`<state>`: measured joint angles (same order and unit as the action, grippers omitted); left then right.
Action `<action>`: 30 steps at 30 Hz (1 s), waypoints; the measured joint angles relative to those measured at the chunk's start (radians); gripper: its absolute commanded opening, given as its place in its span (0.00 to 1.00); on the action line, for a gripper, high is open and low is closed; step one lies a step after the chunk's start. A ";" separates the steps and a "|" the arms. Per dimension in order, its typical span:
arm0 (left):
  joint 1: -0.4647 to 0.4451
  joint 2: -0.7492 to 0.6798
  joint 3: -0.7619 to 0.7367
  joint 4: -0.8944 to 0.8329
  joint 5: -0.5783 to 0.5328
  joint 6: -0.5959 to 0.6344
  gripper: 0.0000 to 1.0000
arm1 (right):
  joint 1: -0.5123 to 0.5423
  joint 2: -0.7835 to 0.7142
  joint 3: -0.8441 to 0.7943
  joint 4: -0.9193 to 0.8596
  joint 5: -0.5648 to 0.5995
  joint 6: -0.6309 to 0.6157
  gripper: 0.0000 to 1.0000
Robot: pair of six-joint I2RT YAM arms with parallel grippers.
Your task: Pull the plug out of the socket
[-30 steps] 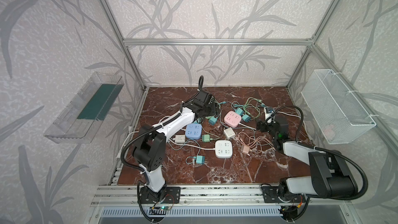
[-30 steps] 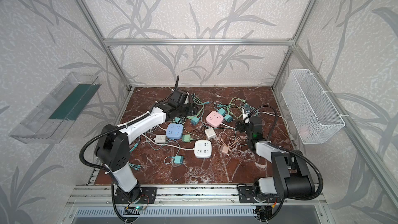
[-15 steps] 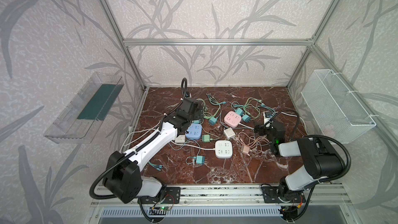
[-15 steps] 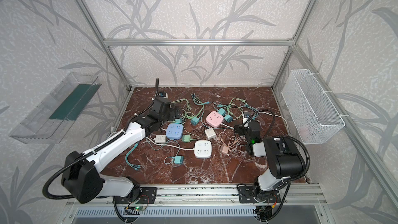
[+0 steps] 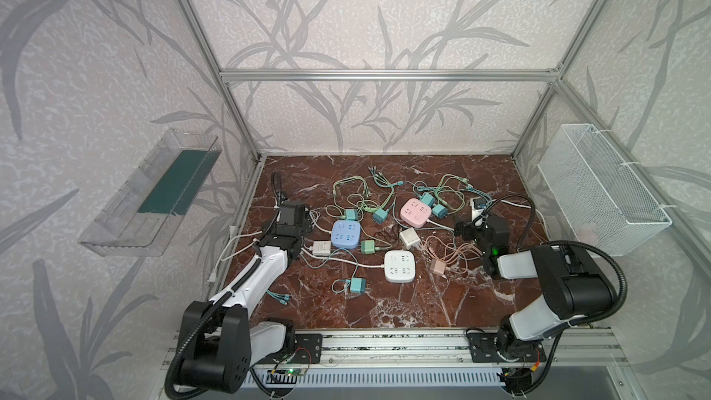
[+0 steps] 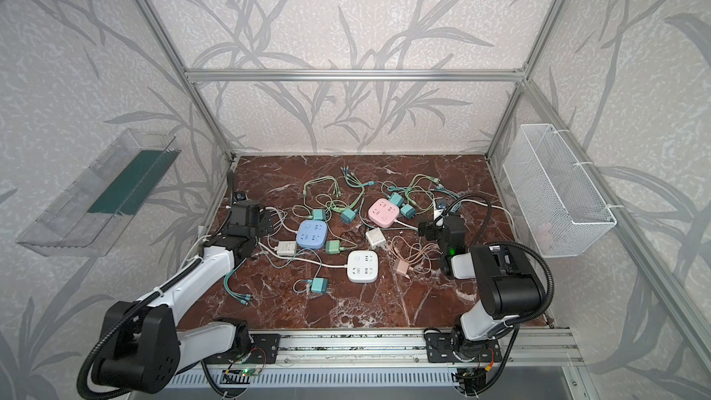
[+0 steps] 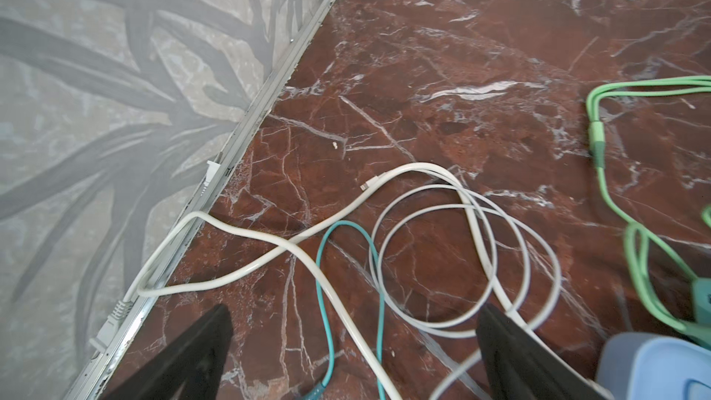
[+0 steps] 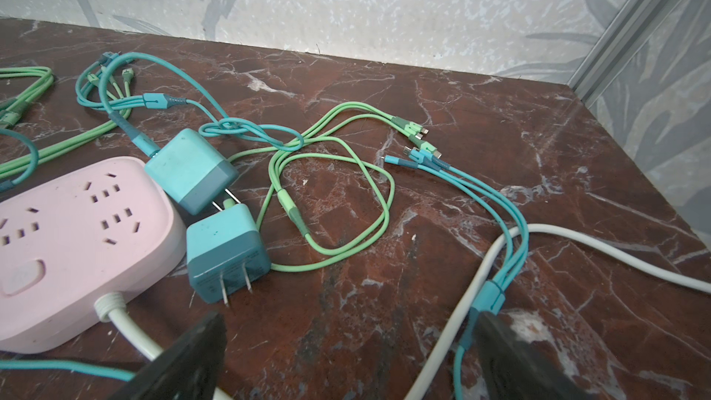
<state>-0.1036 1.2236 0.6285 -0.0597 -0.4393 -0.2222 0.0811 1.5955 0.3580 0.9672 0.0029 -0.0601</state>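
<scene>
Three cube sockets lie on the marble floor: blue (image 5: 346, 233), pink (image 5: 415, 212) and white (image 5: 400, 265). Beside the pink socket (image 8: 77, 232) lie two teal plugs, one (image 8: 192, 171) tilted and one (image 8: 225, 252) flat, both with their prongs bare. A teal plug (image 5: 350, 214) and a green plug (image 5: 368, 247) touch the blue socket's sides. My left gripper (image 5: 302, 221) stands open left of the blue socket (image 7: 654, 367). In its wrist view, only loose white and teal cables lie between the fingers of that gripper (image 7: 354, 313). My right gripper (image 5: 465, 229) stays open over a white cord and a teal cable right of the pink socket, seen as gripper (image 8: 348, 319).
A wire basket (image 5: 600, 194) hangs on the right wall and a clear tray (image 5: 150, 194) on the left wall. Green cables (image 5: 361, 190) tangle at the back. A pink adapter (image 5: 436, 265), white adapters (image 5: 409, 238) and a teal plug (image 5: 358, 285) lie about. A white cord (image 8: 577, 244) crosses near the right gripper.
My left arm has drawn back from the rear middle to the left side, and its jaws have opened wider. The right gripper also opened, but stayed almost in place.
</scene>
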 measured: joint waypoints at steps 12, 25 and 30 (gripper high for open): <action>0.055 0.185 -0.164 0.492 -0.036 0.065 1.00 | 0.000 0.000 0.000 0.000 0.000 0.000 0.99; 0.060 0.309 -0.258 0.893 0.043 0.135 0.99 | 0.000 0.000 0.000 0.000 0.000 0.000 0.99; 0.070 0.346 -0.259 0.956 0.070 0.141 0.99 | 0.000 0.000 0.000 0.000 0.000 0.000 0.99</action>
<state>-0.0334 1.5700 0.3691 0.8959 -0.3695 -0.0811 0.0811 1.5955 0.3580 0.9672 0.0025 -0.0601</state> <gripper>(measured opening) 0.992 0.991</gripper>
